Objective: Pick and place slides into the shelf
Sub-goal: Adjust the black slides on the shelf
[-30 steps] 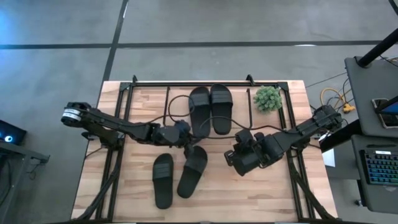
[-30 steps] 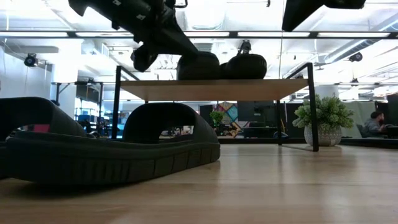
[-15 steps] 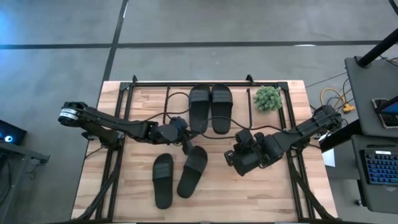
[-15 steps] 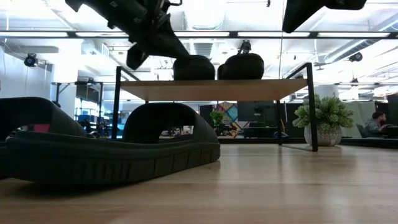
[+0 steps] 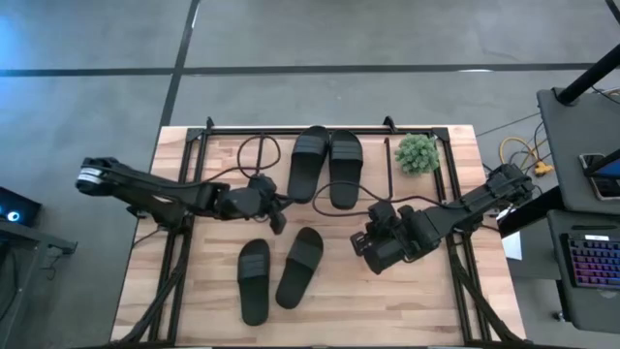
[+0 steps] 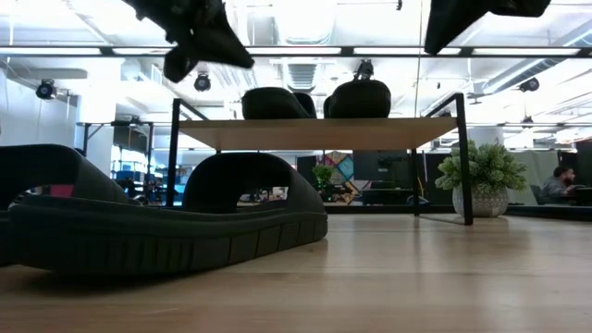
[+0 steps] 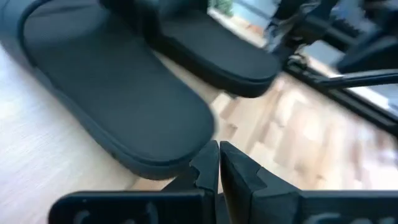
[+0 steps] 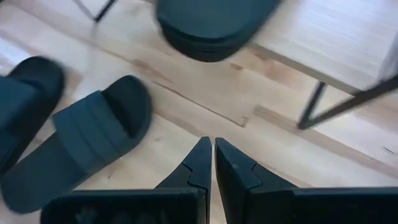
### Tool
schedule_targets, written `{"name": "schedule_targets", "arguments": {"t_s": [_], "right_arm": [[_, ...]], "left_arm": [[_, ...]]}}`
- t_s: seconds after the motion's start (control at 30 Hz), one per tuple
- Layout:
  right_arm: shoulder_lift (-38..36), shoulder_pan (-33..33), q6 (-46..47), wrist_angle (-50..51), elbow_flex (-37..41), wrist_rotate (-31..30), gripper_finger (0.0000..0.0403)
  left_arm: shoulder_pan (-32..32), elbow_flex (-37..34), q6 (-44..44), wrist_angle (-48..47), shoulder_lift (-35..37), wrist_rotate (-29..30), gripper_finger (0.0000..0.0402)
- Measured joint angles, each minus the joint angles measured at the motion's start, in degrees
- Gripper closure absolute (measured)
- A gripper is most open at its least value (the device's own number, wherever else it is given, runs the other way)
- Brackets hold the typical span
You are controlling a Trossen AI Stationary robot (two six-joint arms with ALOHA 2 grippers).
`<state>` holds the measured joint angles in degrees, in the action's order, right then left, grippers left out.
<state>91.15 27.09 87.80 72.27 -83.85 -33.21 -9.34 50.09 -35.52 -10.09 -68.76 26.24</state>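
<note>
The left gripper [image 5: 279,215], jaws closed and holding nothing, hovers just short of two slides [image 5: 309,163] [image 5: 345,167] lying side by side on the shelf [image 5: 281,135]. Two more slides [image 5: 255,279] [image 5: 300,264] lie on the table [image 5: 417,301] below its jaws. The right gripper [image 5: 360,243], also closed and empty, hangs beside them, near the plant [image 5: 418,153].

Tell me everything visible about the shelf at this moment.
The shelf is a small low rack: a thin light wooden top board on slim black metal legs, standing at the far middle of the table. Two black slides lie side by side on the board, the left one angled, their ends overhanging its front edge. Beneath the board it looks open. A small potted plant stands beside it. Neither gripper touches it.
</note>
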Motion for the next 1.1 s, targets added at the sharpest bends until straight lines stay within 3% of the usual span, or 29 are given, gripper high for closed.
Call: {"name": "schedule_targets", "arguments": {"t_s": [0.2, 0.63, 0.8, 0.97, 1.1], "right_arm": [[0.0, -3.0, 5.8, 4.3, 0.0, 2.2, 0.039], [0.0, -16.9, -13.9, -0.8, 1.3, 7.7, 0.039], [0.0, -19.4, -15.4, -0.4, 2.6, 5.9, 0.039], [0.0, -23.3, -14.6, 0.6, 2.7, 1.6, 0.039], [0.0, -28.6, -16.9, 0.5, 2.9, 2.0, 0.039]], "left_arm": [[-0.9, 0.0, -0.1, -4.6, 5.8, -0.2, 0.0401], [-0.9, -1.1, -1.7, -14.5, 15.8, 0.5, 0.0402], [-0.9, -1.1, -1.8, -20.3, 16.8, 2.0, 0.0402], [-0.9, -0.9, -1.7, -20.1, 19.1, 2.2, 0.0402], [-0.9, -0.9, -1.7, -23.6, 22.1, 4.7, 0.0402]]}}
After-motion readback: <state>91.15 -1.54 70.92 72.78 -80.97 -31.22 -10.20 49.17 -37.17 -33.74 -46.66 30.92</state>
